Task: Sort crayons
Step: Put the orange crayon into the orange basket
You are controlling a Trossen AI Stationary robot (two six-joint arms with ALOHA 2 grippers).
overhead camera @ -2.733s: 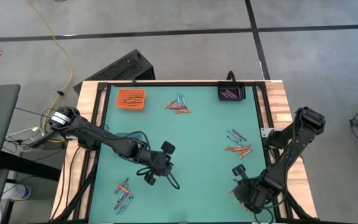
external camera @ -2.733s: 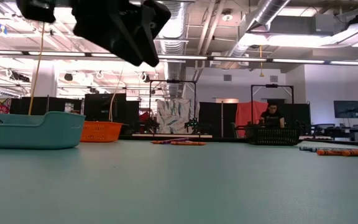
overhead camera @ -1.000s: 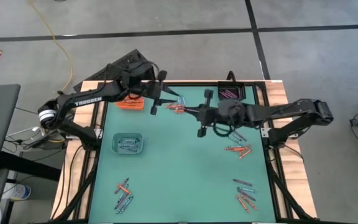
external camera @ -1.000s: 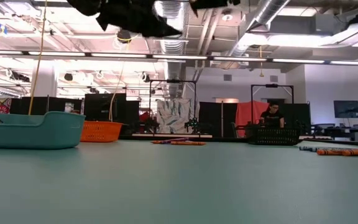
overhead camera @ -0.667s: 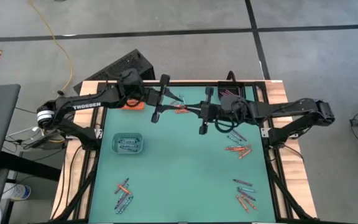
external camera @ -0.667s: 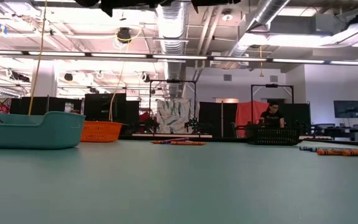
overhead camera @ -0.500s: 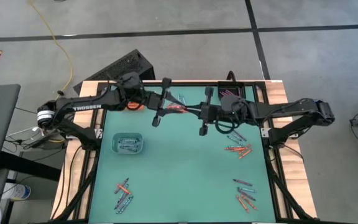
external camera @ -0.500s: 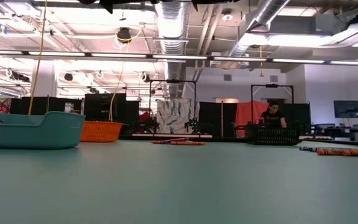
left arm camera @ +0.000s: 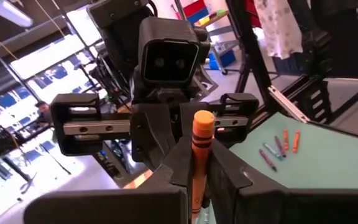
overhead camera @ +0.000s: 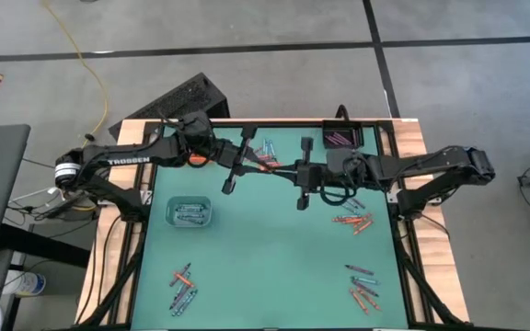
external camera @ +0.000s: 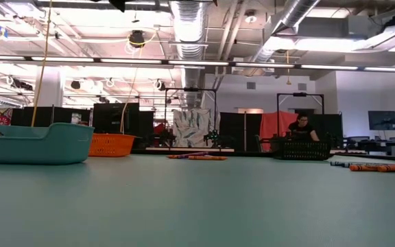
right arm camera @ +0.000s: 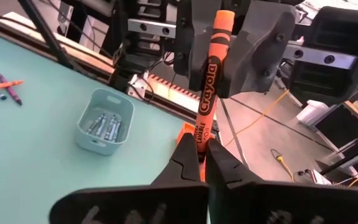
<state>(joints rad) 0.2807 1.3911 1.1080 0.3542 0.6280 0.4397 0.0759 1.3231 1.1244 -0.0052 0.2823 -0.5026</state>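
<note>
Crayon handover in mid-air above the far half of the green table (overhead camera: 274, 248): the left gripper (overhead camera: 238, 163) and the right gripper (overhead camera: 294, 173) face each other, and one orange Crayola crayon (right arm camera: 207, 78) is pinched at both ends. The right wrist view shows this best: that arm's own fingers (right arm camera: 188, 163) are shut on the crayon's lower end, while the other arm's fingers, straight ahead, are closed on its upper end. The left wrist view gives the mirror picture, the orange crayon (left arm camera: 200, 146) standing up between its own closed fingers, with the other gripper's camera housing directly beyond. From overhead the crayon itself is too small to make out between the two sets of fingertips. The overhead view alone shows the wider layout: a teal tray (overhead camera: 189, 212) of blue-grey crayons on the left gripper's near side, an orange tray (overhead camera: 194, 156) partly under the left arm, a black tray (overhead camera: 342, 137) with purple crayons at the far edge, and loose crayon clusters (overhead camera: 352, 221) near the right arm and at both near corners. The low view catches neither gripper, but shows the teal tray's wall (external camera: 34, 143), an orange basket (external camera: 111, 145), a black basket, loose crayons, and a seated person (external camera: 300, 128) in the room behind.
</note>
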